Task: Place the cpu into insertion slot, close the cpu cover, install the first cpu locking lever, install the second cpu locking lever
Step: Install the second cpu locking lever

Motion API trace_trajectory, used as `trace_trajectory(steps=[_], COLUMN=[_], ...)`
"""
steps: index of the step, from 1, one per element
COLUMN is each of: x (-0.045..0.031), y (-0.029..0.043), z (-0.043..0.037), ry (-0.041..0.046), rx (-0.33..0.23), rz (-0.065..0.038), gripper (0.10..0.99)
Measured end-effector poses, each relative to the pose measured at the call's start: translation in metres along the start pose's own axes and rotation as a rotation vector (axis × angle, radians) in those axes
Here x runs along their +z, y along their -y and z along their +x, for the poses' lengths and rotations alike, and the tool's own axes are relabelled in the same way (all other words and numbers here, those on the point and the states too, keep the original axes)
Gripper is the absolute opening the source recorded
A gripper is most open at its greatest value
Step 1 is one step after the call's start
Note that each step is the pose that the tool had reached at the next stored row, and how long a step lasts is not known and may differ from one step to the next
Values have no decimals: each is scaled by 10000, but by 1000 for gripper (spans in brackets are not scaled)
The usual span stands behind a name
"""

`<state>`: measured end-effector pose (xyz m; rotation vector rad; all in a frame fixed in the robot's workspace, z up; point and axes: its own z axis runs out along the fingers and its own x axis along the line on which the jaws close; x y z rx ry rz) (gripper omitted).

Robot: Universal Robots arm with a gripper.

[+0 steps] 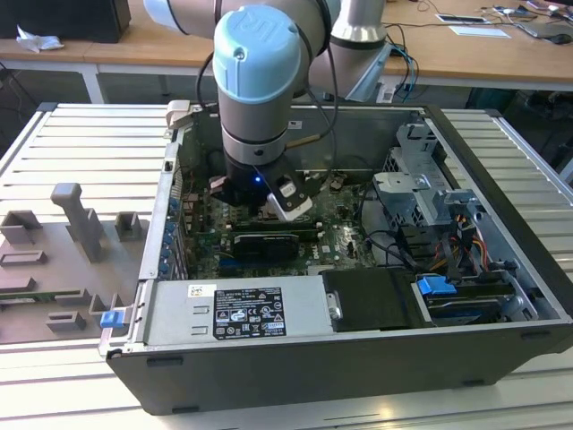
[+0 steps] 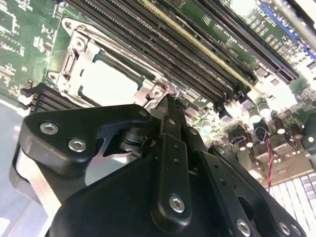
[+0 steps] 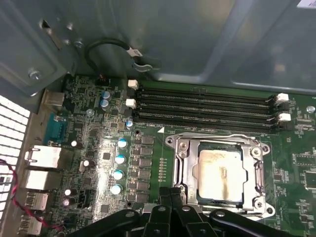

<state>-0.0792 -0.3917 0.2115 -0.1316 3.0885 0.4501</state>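
The cpu [image 3: 219, 175] lies flat in the insertion slot [image 3: 260, 211] on the green motherboard, its pale metal top showing. The silver cpu cover [image 3: 185, 163] lies down over the chip's edges, framing it. In both wrist views my gripper [image 3: 171, 190] is shut with nothing between its black fingers. Its tip sits right at the edge of the cover, by one corner of the socket [image 2: 160, 91]. In the second wrist view the cpu [image 2: 106, 81] sits just beyond the fingertips [image 2: 169, 106]. In the exterior view the gripper [image 1: 269, 204] reaches down into the open computer case, and the arm hides the socket.
Long black memory slots [image 3: 207, 106] run beside the socket. A black expansion card [image 1: 260, 244] and the grey power supply [image 1: 233, 309] lie near the case's front wall. A drive cage [image 1: 421, 193] with cables is on the exterior view's right. A grey fixture [image 1: 72, 242] is on the exterior view's left.
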Motion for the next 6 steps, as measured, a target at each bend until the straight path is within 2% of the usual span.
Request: trace_trajectory(steps=[4,6], x=[-66,-71], y=[-19,-21], z=[-2,-3], ry=[0,2], rx=[0,-1], rz=[1,-2], gripper=[106,106])
